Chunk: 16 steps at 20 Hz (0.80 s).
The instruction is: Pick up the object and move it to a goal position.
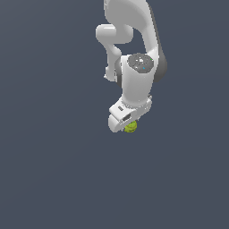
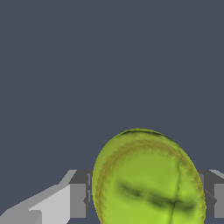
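Grasp step judged to be in hand: the ball (image 2: 148, 179) is seen in the wrist view sitting between the two fingers, the left-hand pad (image 2: 78, 200) drawn up just beside one flank and the other finger's pad (image 2: 218, 200) at the opposite flank. A thin dark gap seems to remain on at least one side, so whether the pincer is actually clamped on the ball or merely bracketing it cannot be told. No goal marker is shown in either view. Next move, as judged: grip to be confirmed first, then a straight lift before any sideways travel, since a round ball held on two flat pads could be squeezed out or rolled if the pads sit off its middle. In the exterior view, the arm (image 1: 134, 31) is seen folded down from the top of the picture, the wrist (image 1: 136, 85) pointed roughly straight down, and the gripper (image 1: 126, 120) set low over the plain dark floor (image 1: 53, 170). The ball is mostly hidden beneath the hand there, only a yellow-green sliver being shown at its lower edge, slightly toward the exterior view's right.
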### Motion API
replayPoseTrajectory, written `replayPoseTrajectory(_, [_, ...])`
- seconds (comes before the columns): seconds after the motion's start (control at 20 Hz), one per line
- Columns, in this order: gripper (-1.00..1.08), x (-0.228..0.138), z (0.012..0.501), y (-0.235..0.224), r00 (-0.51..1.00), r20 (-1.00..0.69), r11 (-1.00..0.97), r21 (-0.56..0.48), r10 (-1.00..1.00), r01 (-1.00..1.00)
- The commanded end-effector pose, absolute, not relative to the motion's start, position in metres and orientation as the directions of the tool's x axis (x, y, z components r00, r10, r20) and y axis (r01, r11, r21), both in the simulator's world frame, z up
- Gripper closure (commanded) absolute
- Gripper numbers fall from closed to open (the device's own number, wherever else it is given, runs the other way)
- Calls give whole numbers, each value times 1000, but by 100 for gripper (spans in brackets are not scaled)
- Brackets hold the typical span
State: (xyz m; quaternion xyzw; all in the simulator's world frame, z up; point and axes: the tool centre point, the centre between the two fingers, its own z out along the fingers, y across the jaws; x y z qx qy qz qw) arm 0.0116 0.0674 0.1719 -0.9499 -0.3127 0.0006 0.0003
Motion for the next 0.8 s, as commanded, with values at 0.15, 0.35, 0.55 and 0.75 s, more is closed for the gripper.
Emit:
replayPoseTrajectory(0.15, [108,21,234,71,804,1,-804,-1,594,594])
replayPoseTrajectory(0.35, [108,28,277,73,804,1,-804,-1,595,595])
replayPoseTrajectory(0.55, [108,36,317,76,804,1,-804,-1,595,595])
replayPoseTrajectory(0.75, [108,43,354,77,804,1,-804,-1,594,594])
